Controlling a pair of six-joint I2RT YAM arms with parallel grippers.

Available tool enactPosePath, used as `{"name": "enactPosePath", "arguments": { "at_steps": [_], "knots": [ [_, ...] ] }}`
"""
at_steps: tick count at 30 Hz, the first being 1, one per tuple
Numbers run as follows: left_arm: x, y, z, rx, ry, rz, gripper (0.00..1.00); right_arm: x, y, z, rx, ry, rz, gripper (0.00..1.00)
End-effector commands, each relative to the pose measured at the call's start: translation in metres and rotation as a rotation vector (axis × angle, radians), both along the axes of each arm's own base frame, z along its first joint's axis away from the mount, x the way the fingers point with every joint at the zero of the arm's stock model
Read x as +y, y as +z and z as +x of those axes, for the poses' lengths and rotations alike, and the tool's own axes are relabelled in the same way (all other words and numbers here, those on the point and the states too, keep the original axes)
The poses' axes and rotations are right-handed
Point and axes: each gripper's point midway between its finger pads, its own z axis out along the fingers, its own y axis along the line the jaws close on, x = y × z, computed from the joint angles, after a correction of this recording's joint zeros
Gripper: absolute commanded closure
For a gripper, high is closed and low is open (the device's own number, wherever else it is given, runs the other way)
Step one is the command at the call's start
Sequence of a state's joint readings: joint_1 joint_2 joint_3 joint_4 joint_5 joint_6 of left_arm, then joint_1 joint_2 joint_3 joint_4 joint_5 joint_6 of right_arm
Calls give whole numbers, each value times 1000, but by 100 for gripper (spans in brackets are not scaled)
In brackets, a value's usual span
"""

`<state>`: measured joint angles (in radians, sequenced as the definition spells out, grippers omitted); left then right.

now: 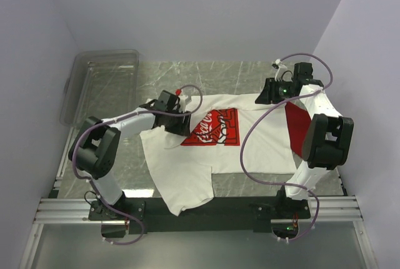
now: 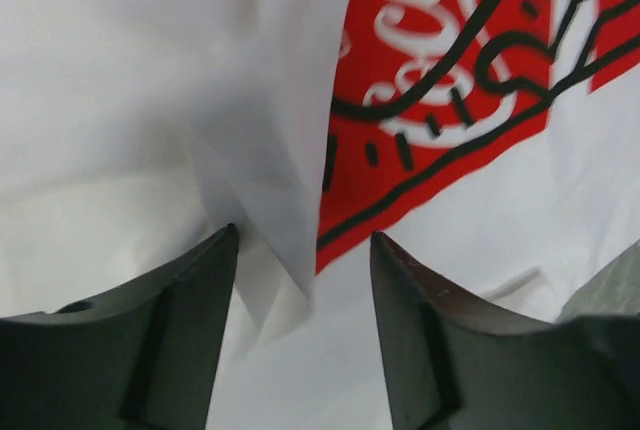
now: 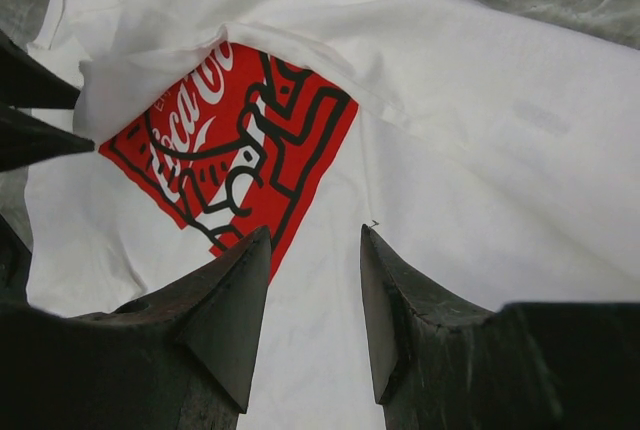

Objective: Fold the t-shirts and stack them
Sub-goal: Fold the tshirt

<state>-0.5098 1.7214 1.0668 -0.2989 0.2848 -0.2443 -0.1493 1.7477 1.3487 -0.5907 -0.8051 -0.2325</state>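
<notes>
The white t-shirt (image 1: 187,169) lies spread on the table, its red Coca-Cola print (image 1: 212,127) facing up. My left gripper (image 1: 181,123) is open at the print's left edge. In the left wrist view (image 2: 303,250) a folded flap of white cloth (image 2: 270,150) hangs between its spread fingers. My right gripper (image 1: 264,97) is open and empty above the shirt's far right part; in the right wrist view (image 3: 315,235) it hovers over white cloth beside the print (image 3: 240,140). The plain red t-shirt (image 1: 297,125) shows at the right, partly hidden by the right arm.
A clear plastic bin (image 1: 100,84) stands at the back left on the marbled table (image 1: 250,75). The grey walls close in on both sides. The left gripper's fingertips (image 3: 40,120) show at the left edge of the right wrist view.
</notes>
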Motion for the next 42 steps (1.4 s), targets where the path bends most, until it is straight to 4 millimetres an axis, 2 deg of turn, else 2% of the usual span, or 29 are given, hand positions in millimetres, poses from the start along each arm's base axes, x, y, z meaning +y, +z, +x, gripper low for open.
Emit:
{"name": "enactPosePath", "arguments": {
  "at_steps": [1,3,4,7,9,10,11,12,13,14,15,17,18,20,21,22,23,24,30,34,37,40,41,42],
  "knots": [
    [18,31,-5,-106,47,35,38,-2,17,0,-56,7,-10,52],
    [31,49,2,-192,123,44,36,-4,17,0,-58,4,-14,52],
    [32,79,8,-286,158,-2,33,-3,17,0,-58,6,-14,52],
    [60,101,18,-388,354,-32,17,-4,17,0,-60,2,-17,52],
    [74,101,23,-381,427,-65,16,-3,16,0,-57,0,-15,52],
    [87,96,30,-360,471,-90,17,-3,15,0,-56,1,-16,52],
    [90,94,32,-328,499,-131,18,-2,14,0,-52,0,-12,52],
    [83,91,29,-283,464,-194,23,-1,13,0,-51,2,-13,52],
    [86,83,33,-240,486,-223,28,0,11,0,-45,2,-16,52],
    [81,84,36,-232,477,-257,31,6,11,0,-46,18,-21,52],
    [71,76,35,-182,445,-286,36,8,10,0,-43,24,-22,52],
    [56,78,41,-145,405,-339,42,12,8,0,-37,28,-22,52],
    [48,64,41,-95,388,-334,44,13,8,1,-42,32,-22,52],
    [34,67,48,-85,344,-349,43,15,7,-1,-39,36,-22,52],
    [29,53,49,-54,333,-332,43,14,5,-1,-35,37,-24,52],
    [23,54,53,-51,320,-338,43,14,4,-2,-33,37,-27,52],
    [21,51,56,-47,320,-334,43,15,4,-3,-33,39,-25,52],
    [17,39,56,-19,314,-318,42,14,3,-2,-34,36,-24,52],
    [-2,20,66,10,277,-262,41,15,1,-2,-25,39,-17,52],
    [-6,12,72,18,281,-236,43,15,0,-3,-24,41,-17,53],
    [-8,10,76,16,274,-217,53,15,2,-3,-27,41,-16,53],
    [-11,17,75,2,258,-211,73,15,2,-3,-26,42,-14,53],
    [-15,25,73,-15,242,-214,85,14,2,-3,-27,39,-17,53],
    [-17,30,73,-36,233,-206,90,15,2,-3,-27,41,-16,53]
  ]
}}
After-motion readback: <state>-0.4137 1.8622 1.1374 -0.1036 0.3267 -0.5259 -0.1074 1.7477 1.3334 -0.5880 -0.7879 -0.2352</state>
